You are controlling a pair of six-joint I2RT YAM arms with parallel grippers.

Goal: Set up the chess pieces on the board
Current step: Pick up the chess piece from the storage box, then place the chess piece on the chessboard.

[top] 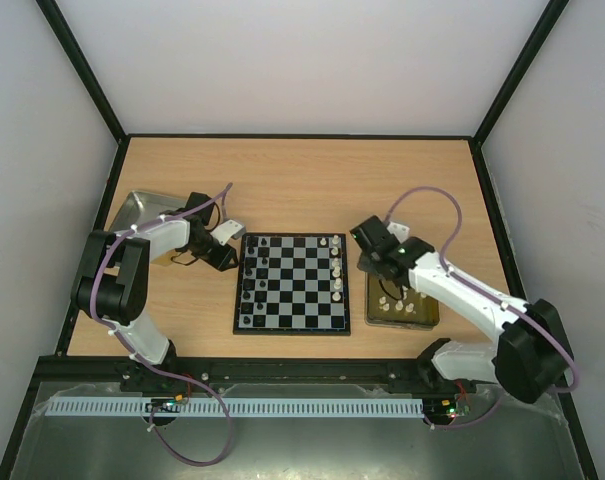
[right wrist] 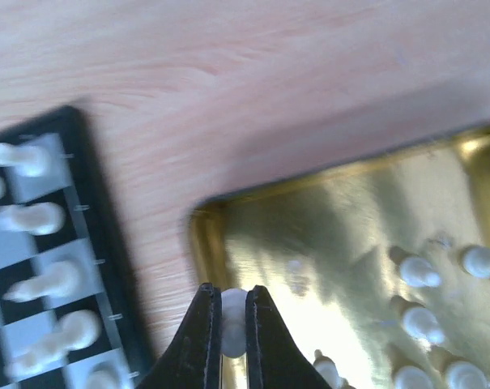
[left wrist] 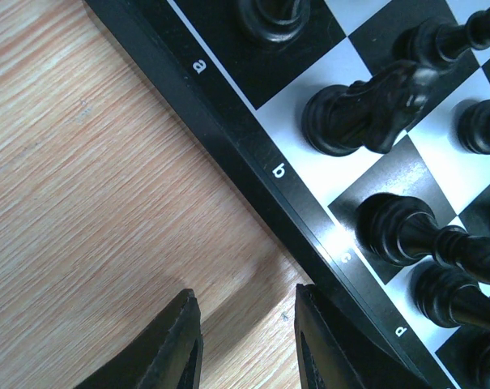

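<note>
so the right gripper is pinched shut on a cream piece over the gold tray, at its far-left corner; left gripper open, empty, over the table beside the board and its black rim.

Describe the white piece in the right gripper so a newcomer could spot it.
The board sits in the middle of the table; right of it lies the gold tray. At the tray's board-side edge the right gripper is shut on one white piece, the only one pinched between fingers; the others lie in the tray or stand on the board.
</note>
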